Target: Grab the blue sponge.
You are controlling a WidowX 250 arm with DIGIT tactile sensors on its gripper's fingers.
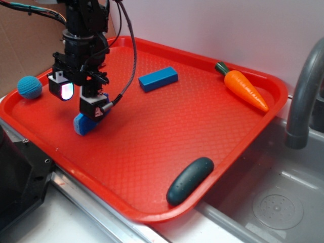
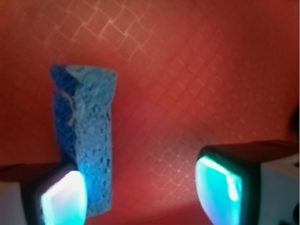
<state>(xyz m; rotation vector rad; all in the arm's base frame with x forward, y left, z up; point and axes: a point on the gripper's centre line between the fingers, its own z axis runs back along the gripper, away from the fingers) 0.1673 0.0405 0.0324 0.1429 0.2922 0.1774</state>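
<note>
- A WidowX gripper (image 1: 78,98) hangs low over the left part of a red tray (image 1: 152,147), its jaws spread apart with nothing between them.
- The sponge (image 1: 83,124) lies on the tray floor under the gripper, and one finger (image 1: 93,106) sits right over it in the exterior view.
- In the wrist view the sponge (image 2: 86,140) runs lengthwise beside the left pad (image 2: 63,199), its porous face up; whether the pad touches it cannot be told. The right pad (image 2: 220,187) stands well clear, bare red tray between them.
- A solid blue block (image 1: 158,79) rests farther back, a teal ball (image 1: 29,86) near the tray's left edge, and a toy carrot (image 1: 243,87) by the far right corner.
- A dark green oval object (image 1: 190,179) lies against the tray's near rim.
- A grey faucet (image 1: 304,96) rises over the sink (image 1: 273,202) at right.
</note>
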